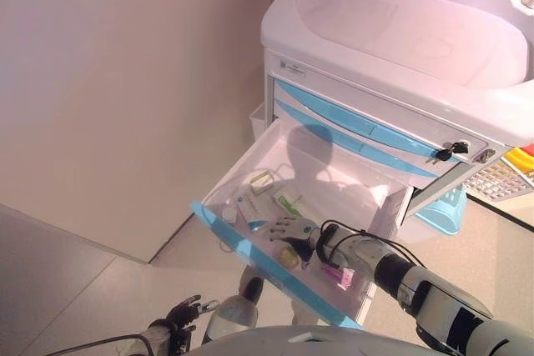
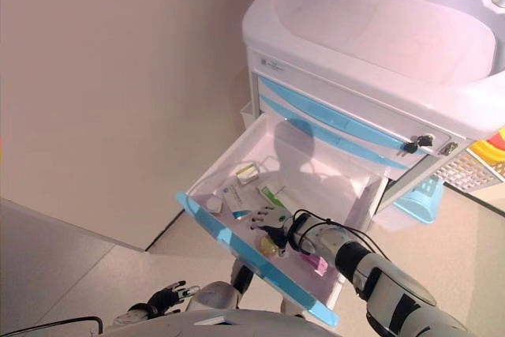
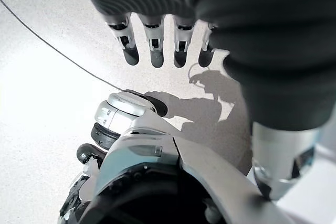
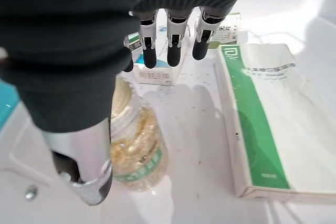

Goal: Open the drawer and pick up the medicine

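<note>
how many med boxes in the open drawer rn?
3 clear ones: a green-striped box beside the right hand, a blue-and-white box just past its fingers, and a small box further back. A pink item under the wrist may be another.

We see a plain pale beige wall (image 1: 125, 81) on the left, meeting a smooth light speckled floor (image 1: 67, 289). At far right, a light blue perforated plastic basket (image 1: 445, 210) sits on that floor.
</note>
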Motion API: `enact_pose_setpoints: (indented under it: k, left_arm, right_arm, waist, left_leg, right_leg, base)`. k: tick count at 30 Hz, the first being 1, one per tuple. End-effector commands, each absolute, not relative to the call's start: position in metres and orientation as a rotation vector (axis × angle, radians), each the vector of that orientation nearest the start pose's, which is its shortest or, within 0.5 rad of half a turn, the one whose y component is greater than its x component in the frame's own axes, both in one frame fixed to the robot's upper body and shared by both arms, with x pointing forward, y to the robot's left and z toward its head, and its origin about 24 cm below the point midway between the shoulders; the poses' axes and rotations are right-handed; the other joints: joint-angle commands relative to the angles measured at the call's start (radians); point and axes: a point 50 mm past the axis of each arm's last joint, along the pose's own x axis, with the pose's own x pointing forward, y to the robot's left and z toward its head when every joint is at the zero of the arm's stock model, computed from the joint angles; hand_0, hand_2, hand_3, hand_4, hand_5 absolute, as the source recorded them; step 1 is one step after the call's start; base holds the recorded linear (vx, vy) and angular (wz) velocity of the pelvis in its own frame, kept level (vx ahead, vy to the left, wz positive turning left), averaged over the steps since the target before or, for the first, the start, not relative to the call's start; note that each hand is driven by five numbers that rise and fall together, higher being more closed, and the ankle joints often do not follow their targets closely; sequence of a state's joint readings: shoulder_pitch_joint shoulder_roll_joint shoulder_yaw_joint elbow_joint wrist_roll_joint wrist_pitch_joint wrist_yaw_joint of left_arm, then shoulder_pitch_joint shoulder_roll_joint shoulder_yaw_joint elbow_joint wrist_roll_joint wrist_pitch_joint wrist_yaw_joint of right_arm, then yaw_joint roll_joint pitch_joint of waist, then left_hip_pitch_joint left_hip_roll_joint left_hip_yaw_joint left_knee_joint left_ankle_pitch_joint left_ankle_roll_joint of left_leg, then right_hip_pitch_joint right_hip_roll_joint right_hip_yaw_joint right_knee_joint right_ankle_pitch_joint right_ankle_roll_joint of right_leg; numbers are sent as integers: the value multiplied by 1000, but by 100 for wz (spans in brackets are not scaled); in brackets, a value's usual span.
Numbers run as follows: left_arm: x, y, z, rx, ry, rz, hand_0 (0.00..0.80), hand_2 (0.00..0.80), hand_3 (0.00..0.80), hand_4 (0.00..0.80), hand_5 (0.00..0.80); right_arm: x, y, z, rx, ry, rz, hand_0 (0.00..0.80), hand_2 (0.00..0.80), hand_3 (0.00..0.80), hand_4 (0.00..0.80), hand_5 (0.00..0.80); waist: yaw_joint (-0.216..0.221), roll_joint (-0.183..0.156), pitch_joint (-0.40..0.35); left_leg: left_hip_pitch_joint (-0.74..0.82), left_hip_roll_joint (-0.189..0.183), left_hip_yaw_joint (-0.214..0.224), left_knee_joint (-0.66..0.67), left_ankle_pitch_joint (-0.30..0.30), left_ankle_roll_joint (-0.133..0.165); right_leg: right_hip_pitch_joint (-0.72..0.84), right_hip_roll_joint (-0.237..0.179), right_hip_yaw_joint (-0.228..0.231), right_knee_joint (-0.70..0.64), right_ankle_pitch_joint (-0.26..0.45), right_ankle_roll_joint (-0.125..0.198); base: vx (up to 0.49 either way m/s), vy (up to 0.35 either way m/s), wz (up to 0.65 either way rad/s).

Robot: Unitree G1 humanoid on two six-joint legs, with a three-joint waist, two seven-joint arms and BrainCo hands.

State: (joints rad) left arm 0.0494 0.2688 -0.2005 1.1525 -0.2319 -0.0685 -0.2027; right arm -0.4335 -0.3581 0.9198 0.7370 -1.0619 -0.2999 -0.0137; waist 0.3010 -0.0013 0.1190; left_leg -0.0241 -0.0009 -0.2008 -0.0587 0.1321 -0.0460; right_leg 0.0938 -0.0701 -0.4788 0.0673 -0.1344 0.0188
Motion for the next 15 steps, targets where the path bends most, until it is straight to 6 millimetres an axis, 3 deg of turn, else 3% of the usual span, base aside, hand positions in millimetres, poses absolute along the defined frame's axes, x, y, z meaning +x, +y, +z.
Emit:
enact_pose_setpoints:
  k: [1, 15]
  left_arm:
    - [90, 220, -160, 98, 1179, -151, 0, 0, 0, 0, 0]
    - [91, 221, -160, 108, 1177, -155, 0, 0, 0, 0, 0]
  right_arm:
    - [243, -69, -55, -1655, -279, 1170, 0, 0, 0, 0, 0]
    - [236, -65, -59, -1625, -258, 1236, 0, 0, 0, 0, 0]
  waist:
    - [14, -27, 35]
    - [19, -30, 36]
  left_leg:
    - [30, -72, 1, -15, -66, 28]
    - [31, -74, -4, -15, -66, 29]
  right_leg:
    - [7, -24, 38, -29, 88, 28]
    - [10, -23, 35, -32, 88, 27]
  base:
    - [0, 0, 0]
    - [0, 0, 0]
